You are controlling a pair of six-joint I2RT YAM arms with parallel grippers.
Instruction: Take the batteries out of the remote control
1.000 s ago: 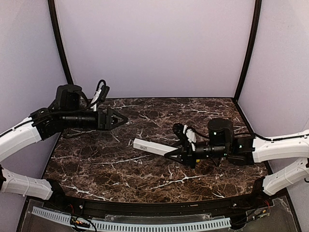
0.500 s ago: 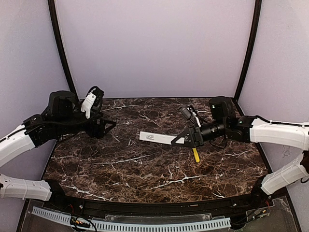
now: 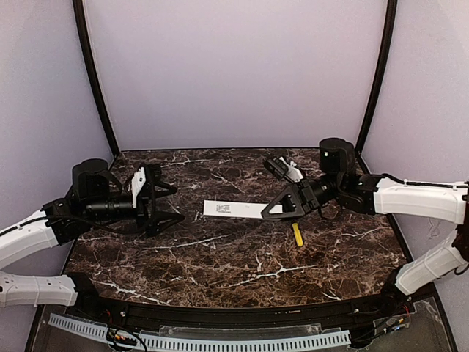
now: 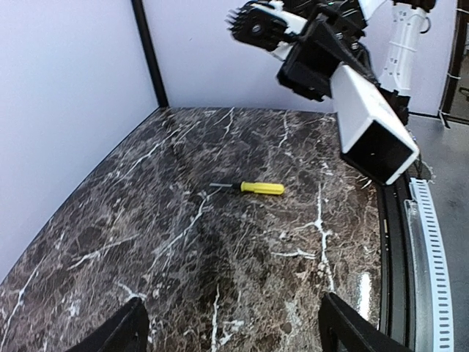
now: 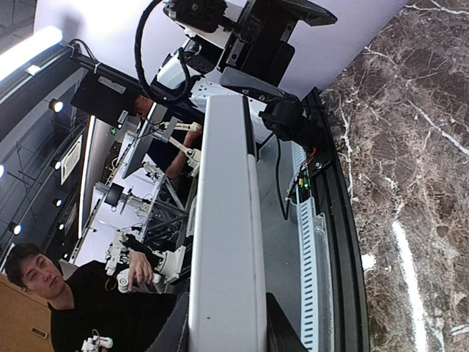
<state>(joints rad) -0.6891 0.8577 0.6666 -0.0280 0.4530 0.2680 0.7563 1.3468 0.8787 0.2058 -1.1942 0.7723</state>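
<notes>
My right gripper [image 3: 272,210] is shut on one end of the slim white remote control [image 3: 238,209] and holds it level above the table, its free end pointing left. In the right wrist view the remote [image 5: 227,242] runs up between my fingers. In the left wrist view its dark end [image 4: 375,150] points at the camera. My left gripper [image 3: 174,204] is open and empty, facing the remote from the left with a gap between them; its fingertips [image 4: 121,334] frame bare table. No batteries show.
A yellow-handled screwdriver [image 3: 297,234] lies on the marble table [image 3: 220,257] under my right arm; it also shows in the left wrist view [image 4: 253,188]. Black corner posts [image 3: 91,73] and purple walls bound the table.
My right gripper has lifted the remote up and back, uncovering the screwdriver. My left gripper has come down and turned to face the remote.
</notes>
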